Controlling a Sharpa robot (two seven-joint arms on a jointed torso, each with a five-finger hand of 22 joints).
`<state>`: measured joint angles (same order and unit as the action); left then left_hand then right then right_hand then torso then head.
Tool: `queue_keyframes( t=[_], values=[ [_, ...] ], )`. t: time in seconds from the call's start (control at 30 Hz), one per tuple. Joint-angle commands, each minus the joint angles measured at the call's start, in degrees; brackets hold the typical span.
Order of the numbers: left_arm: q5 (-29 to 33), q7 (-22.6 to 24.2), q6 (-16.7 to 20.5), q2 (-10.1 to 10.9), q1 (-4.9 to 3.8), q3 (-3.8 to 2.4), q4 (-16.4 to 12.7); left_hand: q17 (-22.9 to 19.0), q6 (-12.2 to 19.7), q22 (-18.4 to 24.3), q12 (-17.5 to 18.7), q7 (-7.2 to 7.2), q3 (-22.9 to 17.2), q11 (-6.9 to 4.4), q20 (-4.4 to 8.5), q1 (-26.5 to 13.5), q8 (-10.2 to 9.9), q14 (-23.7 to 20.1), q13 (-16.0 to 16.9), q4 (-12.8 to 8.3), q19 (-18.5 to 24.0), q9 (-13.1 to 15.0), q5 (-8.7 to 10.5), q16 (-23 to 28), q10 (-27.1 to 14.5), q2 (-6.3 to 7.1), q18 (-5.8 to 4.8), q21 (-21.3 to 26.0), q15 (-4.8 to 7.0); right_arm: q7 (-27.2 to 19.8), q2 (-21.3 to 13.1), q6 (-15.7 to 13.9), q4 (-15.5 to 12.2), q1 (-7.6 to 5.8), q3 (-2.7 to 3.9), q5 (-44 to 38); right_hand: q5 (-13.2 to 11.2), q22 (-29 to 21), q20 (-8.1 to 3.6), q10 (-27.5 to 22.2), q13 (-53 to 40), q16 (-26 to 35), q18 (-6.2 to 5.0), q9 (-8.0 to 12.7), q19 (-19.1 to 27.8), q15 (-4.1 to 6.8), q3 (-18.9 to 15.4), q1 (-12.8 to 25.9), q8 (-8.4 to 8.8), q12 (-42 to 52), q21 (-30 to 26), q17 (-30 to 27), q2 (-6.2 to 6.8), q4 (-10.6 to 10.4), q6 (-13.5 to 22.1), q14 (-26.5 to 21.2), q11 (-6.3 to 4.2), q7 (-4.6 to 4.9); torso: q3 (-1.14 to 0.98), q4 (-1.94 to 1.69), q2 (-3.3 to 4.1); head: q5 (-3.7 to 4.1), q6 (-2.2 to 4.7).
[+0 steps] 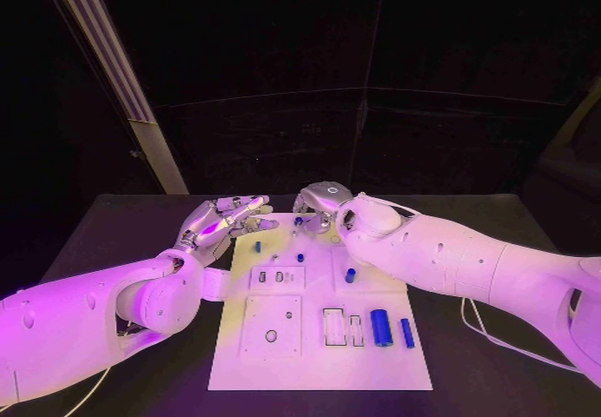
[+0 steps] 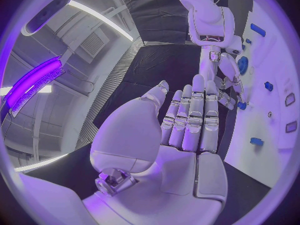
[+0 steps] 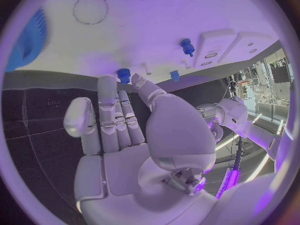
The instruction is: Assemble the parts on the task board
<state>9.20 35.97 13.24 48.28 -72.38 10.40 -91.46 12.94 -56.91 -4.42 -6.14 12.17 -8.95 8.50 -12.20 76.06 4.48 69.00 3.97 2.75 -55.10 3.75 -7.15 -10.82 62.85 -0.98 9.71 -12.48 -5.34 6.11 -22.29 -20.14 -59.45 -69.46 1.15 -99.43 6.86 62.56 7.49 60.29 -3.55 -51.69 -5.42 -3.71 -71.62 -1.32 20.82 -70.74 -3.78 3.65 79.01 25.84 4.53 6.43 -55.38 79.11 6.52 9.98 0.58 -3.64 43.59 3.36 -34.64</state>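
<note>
The white task board (image 1: 320,356) lies in the middle of the table. Small blue parts stand on its far half (image 1: 257,247) (image 1: 300,257) (image 1: 351,275), and two blue cylinders (image 1: 380,327) (image 1: 407,333) lie near its right side. My left hand (image 1: 226,219) hovers at the board's far left edge, fingers (image 2: 194,117) straight and holding nothing. My right hand (image 1: 323,204) is at the far edge, fingers (image 3: 115,110) stretched out. Their tips reach a small blue peg (image 3: 124,75) without gripping it. A blue gear (image 3: 28,40) lies beyond, on the board.
The board has a raised plate with slots (image 1: 275,278), a larger plate with a hole (image 1: 272,326) and two rectangular recesses (image 1: 334,327). Black table (image 1: 138,252) surrounds it. A cable (image 1: 482,326) runs on the table to the right.
</note>
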Motion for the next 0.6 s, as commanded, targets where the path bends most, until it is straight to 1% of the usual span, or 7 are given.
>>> queue_keyframes(
  t=[0.03, 0.17, 0.3, 0.43, 0.5, 0.57, 0.6],
  values=[
    [-0.02, 0.03, -0.75, -0.02, -0.1, -0.05, -0.02, 0.05, 0.09, 0.09, 0.3, 0.23, -0.08, 0.3, -0.18, 0.63, -0.34, -0.23, -0.09, -0.15, -0.3, -0.04, -0.13, 0.17, -0.14, 0.09, 0.88, 0.26, -0.29, 0.3, -0.08, -2.03, 0.12, -0.17, 0.04, 0.15, -0.5, -3.58, 0.2, -3.28, -0.1, 2.02, -1.05, -0.03, 1.91, -0.19, -2.68, -0.93, 0.16, 0.24, -2.14, -1.57, 0.6, -1.14, 2.65, -0.1, 0.28, 0.13, 0.01, 0.03, 0.03, 0.01, 0.07],
    [-0.02, -0.01, -0.74, -0.02, -0.1, -0.05, 0.09, 0.05, 0.09, 0.09, 0.3, 0.23, -0.08, 0.3, -0.18, 0.63, -0.34, -0.23, -0.09, -0.15, -0.3, -0.04, -0.13, 0.17, -0.14, 0.09, 0.88, 0.26, -0.29, 0.24, -0.37, -2.7, -0.16, -0.18, 0.04, 0.61, -0.49, -5.78, 0.27, -4.94, -0.09, 3.22, -1.38, -0.01, 2.77, -0.27, -5.15, -2.21, 0.25, 0.33, -3.58, -2.3, 0.58, -2.26, 4.52, 0.26, 0.4, 0.11, -0.01, 0.05, 0.06, 0.03, 0.11],
    [-0.02, -0.03, -0.8, 0.07, -0.1, -0.05, 0.15, 0.07, 0.1, 0.1, 0.32, 0.25, -0.09, 0.31, -0.18, 0.61, -0.35, -0.23, -0.09, -0.17, -0.31, -0.04, -0.11, 0.19, -0.14, 0.11, 0.88, 0.27, -0.29, -0.1, -2.2, -4.6, -2.32, -0.18, 0.04, 1.64, 0.03, -5.94, 0.17, -3.77, -0.23, 3.75, -1.36, -0.15, 2.44, -0.13, -6.33, -3.22, 0.05, 1.26, -3.87, -2.64, 0.08, -2.96, 4.23, 0.66, 0.19, 0.19, -0.06, 0.11, 0.0, 0.13, 0.28],
    [-0.02, -0.02, -1.14, 0.27, -0.1, -0.04, 0.23, 0.1, 0.1, 0.12, 0.37, 0.25, -0.13, 0.32, -0.19, 0.59, -0.37, -0.25, -0.09, -0.19, -0.31, -0.04, -0.1, 0.24, -0.15, 0.13, 0.87, 0.29, -0.31, -0.23, -6.24, -7.33, -6.51, -0.2, 0.03, 5.57, 2.27, -2.62, -0.14, 1.52, -0.82, 3.46, -0.69, -0.59, -0.05, 0.24, -6.41, -3.7, -1.09, 3.91, -2.3, -2.6, -0.8, -3.81, 1.1, 1.57, -0.24, 0.27, -0.1, 0.35, -0.19, -0.04, 0.45],
    [-0.02, -0.01, -1.37, 0.43, -0.11, -0.04, 0.24, 0.14, -0.12, 0.18, 0.46, 0.17, -0.43, 0.27, -0.22, 0.68, -0.3, -0.48, -0.07, -0.35, -0.25, 0.0, -0.1, 0.54, 0.01, 0.02, 0.86, 0.4, -0.34, -0.19, -9.0, -8.22, -9.12, -0.24, 0.03, 9.36, 2.88, -0.02, -0.26, 3.78, -1.1, 2.88, -0.17, -0.65, -1.71, 0.38, -6.44, -3.35, -1.36, 4.9, -1.05, -2.19, -0.88, -4.51, 0.14, 2.1, -0.42, 0.47, -0.12, 0.47, -0.35, 0.0, 0.82],
    [-0.03, 0.03, -1.53, 0.67, -0.11, -0.04, 0.15, 0.18, -0.29, 0.23, 0.53, 0.09, -0.7, 0.22, -0.23, 0.77, -0.26, -0.6, -0.06, -0.49, -0.23, 0.03, -0.11, 0.76, 0.18, -0.03, 0.87, 0.47, -0.34, 0.03, -12.22, -7.74, -11.94, -0.34, 0.04, 14.32, 3.15, 2.58, -0.6, 8.1, -2.05, 0.77, 0.31, -0.59, -3.33, 0.94, -6.61, -3.0, -1.41, 7.03, 0.26, 0.42, -0.51, -5.33, -0.44, 2.93, -1.31, -0.04, -0.15, 0.91, -0.63, -0.1, 0.93],
    [-0.03, 0.04, -1.57, 0.74, -0.11, -0.04, 0.12, 0.19, -0.33, 0.23, 0.54, 0.07, -0.75, 0.2, -0.23, 0.78, -0.25, -0.6, -0.06, -0.52, -0.24, 0.03, -0.12, 0.79, 0.22, -0.05, 0.87, 0.48, -0.33, 0.37, -13.45, -6.72, -12.94, -0.39, 0.22, 16.17, 3.3, 3.33, -0.83, 10.2, -2.68, 0.11, 0.44, -0.56, -3.79, 1.28, -6.79, -2.98, -1.42, 8.25, 0.64, 1.26, -0.2, -5.49, -0.54, 3.14, -1.81, -0.39, -0.18, 1.01, -0.7, -0.15, 0.91]
  ],
)
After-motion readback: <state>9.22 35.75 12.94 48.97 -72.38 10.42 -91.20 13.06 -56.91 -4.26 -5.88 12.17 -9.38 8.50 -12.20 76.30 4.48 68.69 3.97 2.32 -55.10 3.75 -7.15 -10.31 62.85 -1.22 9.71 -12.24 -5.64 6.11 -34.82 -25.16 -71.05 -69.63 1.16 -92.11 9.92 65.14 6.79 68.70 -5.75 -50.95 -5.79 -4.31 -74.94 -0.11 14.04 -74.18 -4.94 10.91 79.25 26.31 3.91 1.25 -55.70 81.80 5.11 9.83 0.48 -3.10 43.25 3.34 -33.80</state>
